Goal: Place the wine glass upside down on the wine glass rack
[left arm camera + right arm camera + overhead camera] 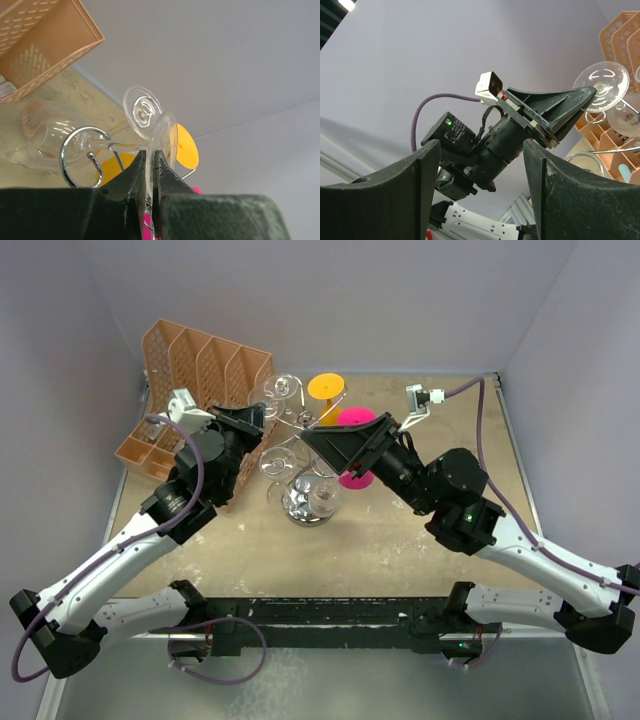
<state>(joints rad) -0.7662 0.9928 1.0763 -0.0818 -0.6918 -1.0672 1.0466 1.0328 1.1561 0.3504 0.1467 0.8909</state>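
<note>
My left gripper (149,152) is shut on the rim of the clear wine glass's round foot (164,134). The glass's stem (117,147) runs through a curled chrome arm (67,150) of the wine glass rack, and its bowl (47,142) is beyond the curl. From the top view, the rack (305,508) stands mid-table on its shiny round base, with the left gripper (262,420) on its left side. My right gripper (312,436) hovers open close to the rack's right side, holding nothing. In the right wrist view its fingers (540,175) stand wide apart, and the held foot (607,86) shows at the left gripper's tip.
An orange plastic file organizer (195,390) stands at the back left, close behind the left arm. Other clear glasses hang on the rack, one foot (142,111) right beside the held one. An orange glass (326,387) and two pink glasses hang on the rack.
</note>
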